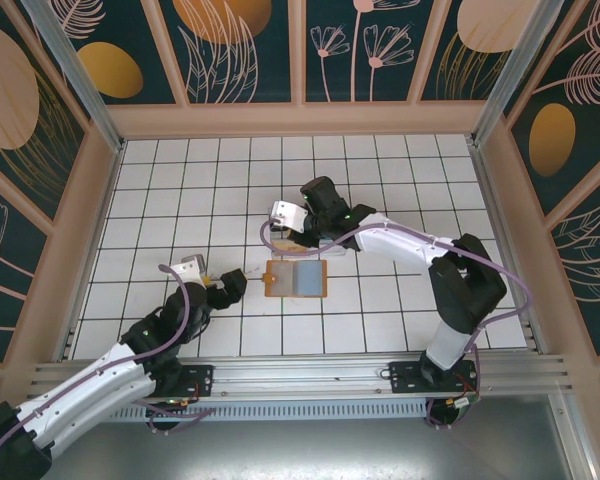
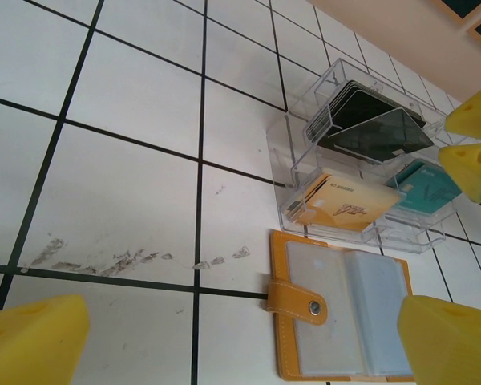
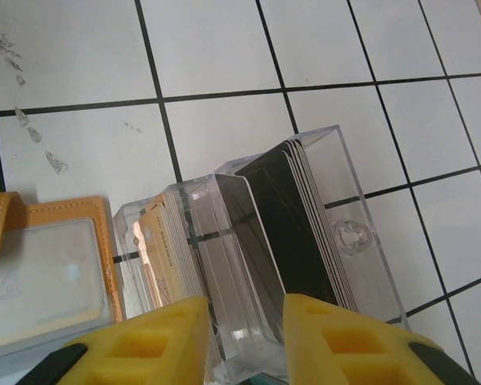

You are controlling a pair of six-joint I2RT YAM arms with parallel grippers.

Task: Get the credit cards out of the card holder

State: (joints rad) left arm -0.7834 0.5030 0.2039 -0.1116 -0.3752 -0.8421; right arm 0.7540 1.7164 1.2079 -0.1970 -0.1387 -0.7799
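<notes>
- Left pincer [image 2: 240, 337]: wide open, empty, low over the table [image 2: 128, 96]; the card holder [image 2: 345, 313] lies unfolded just ahead of it.
- Right pincer [image 3: 246, 321]: fingers parted, gripping nothing, above the clear tray [image 3: 361, 233] of cards.
- Card holder: flat on the table, just beside the tray, between both pincers.
</notes>
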